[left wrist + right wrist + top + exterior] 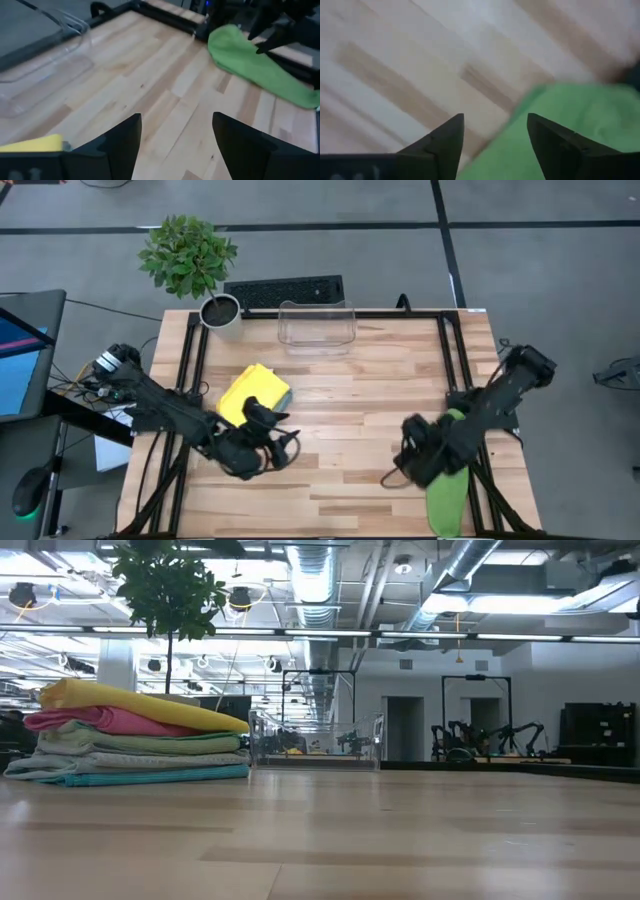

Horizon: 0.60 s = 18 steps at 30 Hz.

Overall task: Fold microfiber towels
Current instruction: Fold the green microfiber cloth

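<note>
On the tabletop [350, 410], the left claw [175, 145] hangs with its fingers spread wide and nothing between them, just beside the towel stack [140, 735], whose top cloth is yellow. Across the tabletop, the right claw [495, 145] also stands spread and empty, poised over the edge of the green towel [447, 490], which lies loose near the tabletop's right front corner.

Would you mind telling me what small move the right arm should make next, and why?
Probably lower the right claw onto the lime green towel and pinch its near edge: its fingers are open and empty above it, and the towel lies unfolded at the table's right edge, apart from the folded stack.
</note>
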Available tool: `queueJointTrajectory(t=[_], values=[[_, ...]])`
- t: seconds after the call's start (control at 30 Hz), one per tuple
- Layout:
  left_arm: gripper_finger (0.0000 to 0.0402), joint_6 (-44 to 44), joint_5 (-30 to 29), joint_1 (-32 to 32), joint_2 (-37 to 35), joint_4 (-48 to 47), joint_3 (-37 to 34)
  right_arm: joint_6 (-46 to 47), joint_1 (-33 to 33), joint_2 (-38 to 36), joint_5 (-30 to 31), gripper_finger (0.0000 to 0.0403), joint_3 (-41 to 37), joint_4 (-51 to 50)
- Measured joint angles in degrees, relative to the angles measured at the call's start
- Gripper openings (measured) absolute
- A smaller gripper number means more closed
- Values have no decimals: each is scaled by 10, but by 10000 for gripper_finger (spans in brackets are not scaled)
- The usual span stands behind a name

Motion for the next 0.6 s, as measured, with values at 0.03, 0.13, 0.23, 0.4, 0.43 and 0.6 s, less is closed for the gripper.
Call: queueJointTrajectory(t=[0.03, 0.13, 0.23, 0.4, 0.43, 0.6], values=[[238, 5, 9, 7, 9, 10, -2, 27, 11, 16, -9, 244, -14, 4], [238, 10, 32, 24, 38, 42, -6, 67, 28, 59, -36, 242, -45, 11], [238, 0, 57, 33, 64, 71, -6, 62, 24, 102, -55, 238, -67, 48], [238, 25, 109, 41, 91, 146, -6, 3, -9, 145, -82, 230, -110, 81], [238, 27, 117, 42, 91, 157, -6, -5, -16, 145, -82, 229, -124, 81], [238, 28, 118, 42, 91, 177, -6, -23, -44, 115, -84, 224, -206, 162]])
